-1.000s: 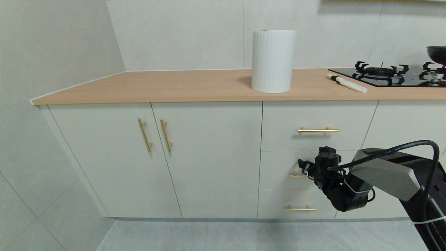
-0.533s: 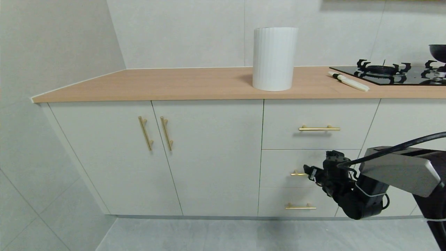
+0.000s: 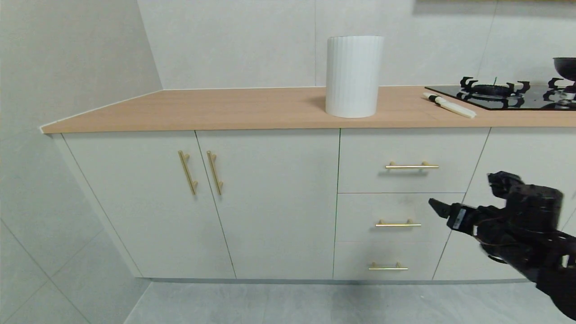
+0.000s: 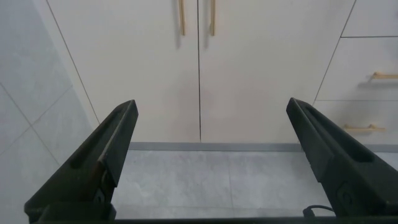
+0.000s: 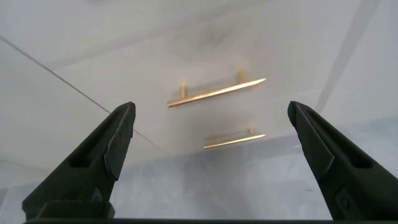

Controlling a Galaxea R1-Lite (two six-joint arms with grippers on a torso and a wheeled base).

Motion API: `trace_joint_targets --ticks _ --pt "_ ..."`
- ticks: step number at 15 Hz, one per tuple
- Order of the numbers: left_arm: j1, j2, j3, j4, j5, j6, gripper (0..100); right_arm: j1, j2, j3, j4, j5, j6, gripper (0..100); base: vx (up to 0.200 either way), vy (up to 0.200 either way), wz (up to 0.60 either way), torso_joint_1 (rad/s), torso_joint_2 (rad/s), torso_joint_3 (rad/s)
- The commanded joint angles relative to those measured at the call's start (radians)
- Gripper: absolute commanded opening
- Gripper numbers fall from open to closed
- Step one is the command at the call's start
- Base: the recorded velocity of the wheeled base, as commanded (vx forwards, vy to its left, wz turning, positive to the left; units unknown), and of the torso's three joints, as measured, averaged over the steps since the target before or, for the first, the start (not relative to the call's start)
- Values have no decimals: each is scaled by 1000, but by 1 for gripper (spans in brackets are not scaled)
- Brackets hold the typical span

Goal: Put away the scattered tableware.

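Hanging in front of the kitchen cabinet's drawer stack, the robot's right gripper (image 3: 461,189) has its two black fingers spread wide with nothing between them. It sits to the right of the middle drawer handle (image 3: 398,223), apart from it and a little above it, below the level of the top drawer handle (image 3: 411,166). The bottom drawer handle (image 3: 388,268) lies lower, near the floor. In the right wrist view, two of these brass handles show in the gap between the parted fingers (image 5: 112,146), and neither is touched.

The left gripper (image 4: 209,106) is likewise fully parted and grips nothing. It is held low, facing the foot of the double cabinet doors (image 4: 261,68), with the grey tiled floor (image 4: 217,180) beneath.

The tableware lies up on the wooden countertop (image 3: 225,110): a pale, slender utensil (image 3: 447,106) with a dark band near one end, flat and slantwise, just beside the front-left edge of the black gas hob (image 3: 495,102). Whether the two touch cannot be told. To the utensil's left and clear of it, a tall white ribbed canister (image 3: 353,76) stands upright near the counter's front edge, above the seam between doors and drawers. A dark pan (image 3: 566,67) sits on the hob at the far right.
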Motion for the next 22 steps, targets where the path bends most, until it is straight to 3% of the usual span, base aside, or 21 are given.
trace_joint_targets --ticks 1,3,6,9,11,12,18,22 --pt "0 2 0 0 0 -1 100 0 -535 238 17 -7 -136 100 0 0 0 0 0 0" --pt "0 2 0 0 0 -1 100 -39 -749 283 94 -32 -228 100 0 0 0 0 0 0" --pt "0 2 0 0 0 -1 100 -115 -1071 252 375 -39 -297 100 0 0 0 0 0 0" --pt "0 2 0 0 0 -1 100 -115 -1492 137 929 -35 -357 100 0 0 0 0 0 0" --pt "0 2 0 0 0 -1 100 -115 -1647 48 1203 -33 -366 100 0 0 0 0 0 0" --pt "0 0 0 0 0 -1 100 -115 -1694 22 1269 -35 -369 100 0 0 0 0 0 0" --pt "0 2 0 0 0 -1 100 -204 -1811 103 1309 -56 -405 100 0 0 0 0 0 0" --pt "0 2 0 0 0 -1 100 -204 -1811 323 1196 152 -363 100 0 0 0 0 0 0"
